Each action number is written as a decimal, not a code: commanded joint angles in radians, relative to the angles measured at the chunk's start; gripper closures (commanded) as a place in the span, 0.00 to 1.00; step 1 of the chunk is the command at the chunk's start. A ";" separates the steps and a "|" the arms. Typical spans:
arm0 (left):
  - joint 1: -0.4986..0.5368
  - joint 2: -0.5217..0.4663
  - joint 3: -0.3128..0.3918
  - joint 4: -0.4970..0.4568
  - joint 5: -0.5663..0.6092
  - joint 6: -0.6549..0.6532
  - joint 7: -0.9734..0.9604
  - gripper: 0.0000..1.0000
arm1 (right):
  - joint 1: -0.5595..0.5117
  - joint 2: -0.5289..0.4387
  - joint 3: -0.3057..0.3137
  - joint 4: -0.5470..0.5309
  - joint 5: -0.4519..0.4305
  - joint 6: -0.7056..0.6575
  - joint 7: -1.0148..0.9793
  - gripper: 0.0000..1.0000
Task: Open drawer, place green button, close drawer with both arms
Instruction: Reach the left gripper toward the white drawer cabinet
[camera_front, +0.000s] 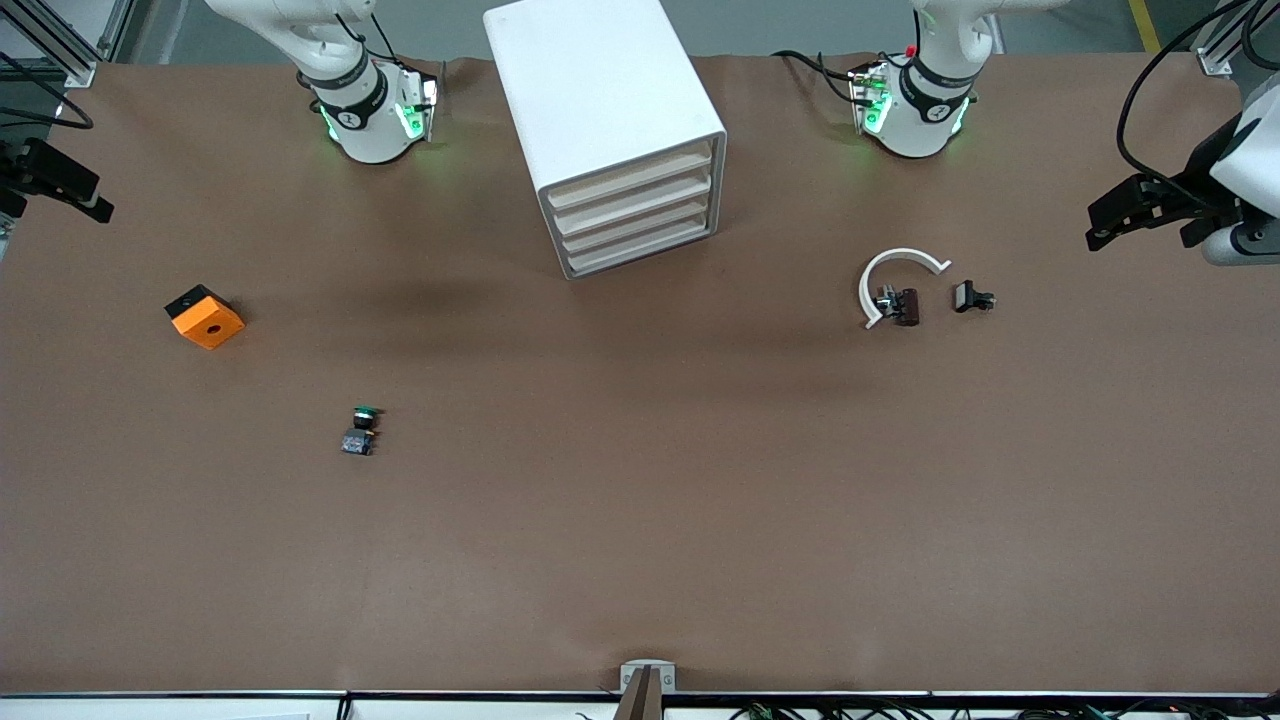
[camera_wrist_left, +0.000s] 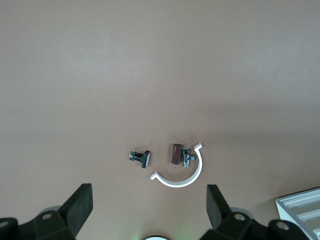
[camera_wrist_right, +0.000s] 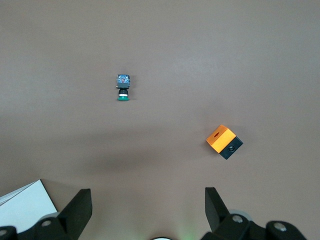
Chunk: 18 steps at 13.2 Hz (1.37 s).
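The button (camera_front: 362, 430), with its green cap, lies on the brown table toward the right arm's end, nearer the front camera than the cabinet; it also shows in the right wrist view (camera_wrist_right: 122, 86). The white cabinet (camera_front: 600, 110) stands between the arm bases. Its lowest drawer (camera_front: 640, 252) is shut, like the three above it. My left gripper (camera_wrist_left: 149, 210) is open and empty, high over the white arc, and shows at the front view's edge (camera_front: 1140, 228). My right gripper (camera_wrist_right: 147, 210) is open and empty, high over the table between the button and the orange block, and shows at the front view's edge (camera_front: 55, 190).
An orange block with a hole (camera_front: 205, 316) lies toward the right arm's end (camera_wrist_right: 224, 141). A white arc (camera_front: 900, 275) with a brown piece (camera_front: 907, 306) and a black piece (camera_front: 972, 297) lies toward the left arm's end. A cabinet corner shows in both wrist views (camera_wrist_left: 300, 210) (camera_wrist_right: 25, 205).
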 joint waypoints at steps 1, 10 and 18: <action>0.004 0.012 -0.006 0.026 0.020 -0.017 0.014 0.00 | -0.005 -0.008 0.001 -0.001 0.002 0.002 -0.011 0.00; -0.004 0.241 -0.019 0.063 -0.035 0.071 -0.033 0.00 | -0.008 -0.008 -0.001 -0.001 0.002 0.002 -0.012 0.00; -0.102 0.435 -0.024 0.005 -0.253 0.207 -0.628 0.00 | -0.008 -0.008 -0.001 -0.001 0.002 0.002 -0.009 0.00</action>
